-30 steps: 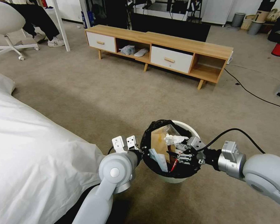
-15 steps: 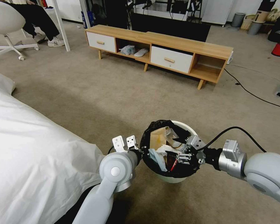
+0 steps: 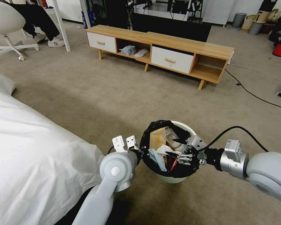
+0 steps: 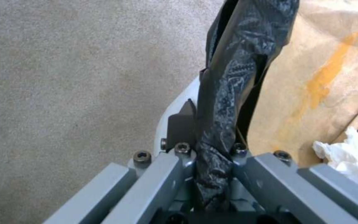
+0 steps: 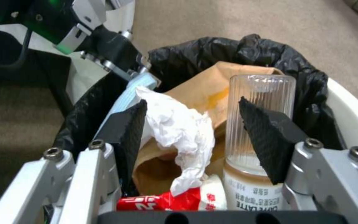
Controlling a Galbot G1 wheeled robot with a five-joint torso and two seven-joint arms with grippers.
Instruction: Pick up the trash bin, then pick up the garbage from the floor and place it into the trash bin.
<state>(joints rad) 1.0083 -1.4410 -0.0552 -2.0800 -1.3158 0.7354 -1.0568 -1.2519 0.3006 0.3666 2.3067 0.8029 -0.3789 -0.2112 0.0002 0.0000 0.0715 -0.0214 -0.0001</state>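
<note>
The white trash bin (image 3: 171, 179), lined with a black bag (image 3: 153, 128), hangs just above the floor (image 3: 93, 93). My left gripper (image 3: 141, 153) is shut on its bagged rim (image 4: 228, 77). Inside lies garbage: a brown paper bag (image 5: 206, 88), a crumpled white tissue (image 5: 179, 127), a clear bottle (image 5: 259, 93) and a red-and-white carton (image 5: 162, 201). My right gripper (image 5: 191, 115) is open over the bin's mouth, its black pads (image 5: 127, 130) on either side of the tissue and apart from it.
A bed with a white sheet (image 3: 28, 150) fills the left side, close to my left arm. A wooden low cabinet (image 3: 159, 47) stands ahead across open carpet. A black cable (image 3: 256, 95) runs over the floor at right.
The white tissue has dropped from my right gripper's height down onto the rubbish in the bin. My right gripper edged slightly left. The left gripper kept its hold.
</note>
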